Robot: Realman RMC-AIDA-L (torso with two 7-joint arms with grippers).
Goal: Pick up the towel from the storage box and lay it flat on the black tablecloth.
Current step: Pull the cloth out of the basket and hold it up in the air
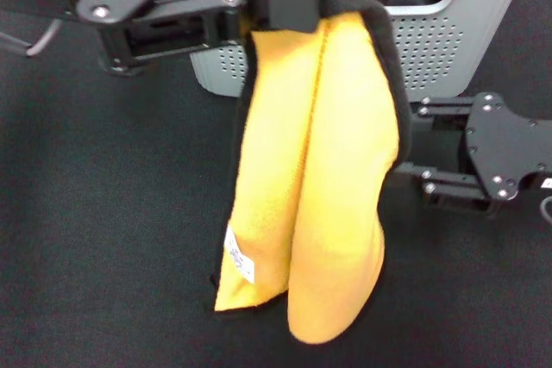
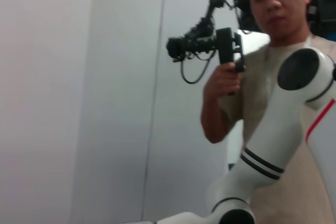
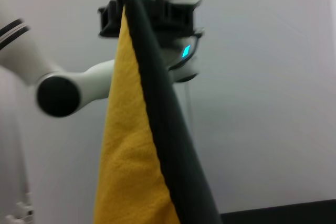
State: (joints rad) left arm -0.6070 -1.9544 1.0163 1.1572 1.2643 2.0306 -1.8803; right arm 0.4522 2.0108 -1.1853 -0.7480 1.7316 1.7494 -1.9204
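Left gripper [image 1: 289,2] clamps top edge of towel [image 1: 319,178]; towel hangs folded below it, above black tablecloth [image 1: 103,230]. Storage box [image 1: 448,23] sits just behind. Right gripper [image 1: 405,140] touches towel's dark edge; finger state unclear.

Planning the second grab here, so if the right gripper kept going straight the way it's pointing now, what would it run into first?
Most likely the towel: the right gripper points toward its hanging dark edge, seemingly almost touching, though depth is unclear. The left gripper holds the towel's top.
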